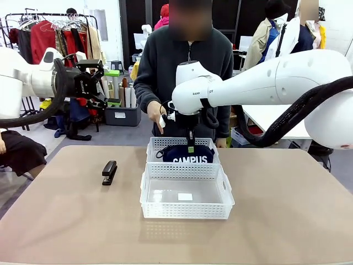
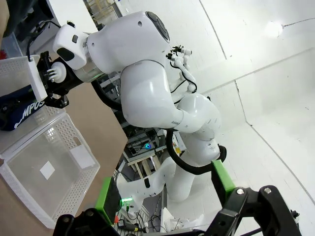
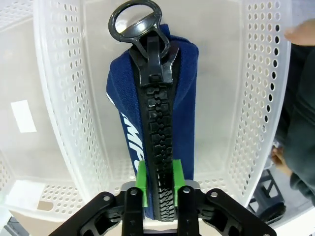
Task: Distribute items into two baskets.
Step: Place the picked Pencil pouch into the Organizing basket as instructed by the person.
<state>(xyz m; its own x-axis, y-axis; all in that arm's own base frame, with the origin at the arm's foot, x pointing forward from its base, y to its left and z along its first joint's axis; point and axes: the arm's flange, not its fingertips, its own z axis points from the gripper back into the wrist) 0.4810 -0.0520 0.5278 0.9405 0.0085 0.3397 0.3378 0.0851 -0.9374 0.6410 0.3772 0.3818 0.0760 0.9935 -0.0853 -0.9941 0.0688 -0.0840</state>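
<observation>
From the front, the near basket [image 1: 185,211] is seen at the middle of the surface [image 1: 287,221]. The far basket [image 1: 156,144] is set directly behind it, their walls meeting or nearly so. The navy pouch [image 1: 187,155] is stood in that far basket, its "CAMPUS" lettering turned toward the near basket. The black stapler [image 1: 109,172] is laid on the surface to the robot's left of the near basket, apart from it. A person's hand [image 1: 156,114] is held farther back from the near basket, past the far one's left rear corner.

What the front view hides is given by the right wrist view. There the pouch is seen on edge with its zip uppermost, the ring pull at the end away from the arm. The right fingers [image 3: 141,177] are closed narrowly on the zip seam, one green pad laid against each side.

In the left wrist view the left fingers [image 2: 106,196] are spread wide, with nothing between them, and the right arm [image 2: 142,83] is seen bent down over the basket behind the near basket. From the front, the left arm [image 1: 33,80] is held high above the surface, well to the robot's left of the near basket, its wrist roughly level.
</observation>
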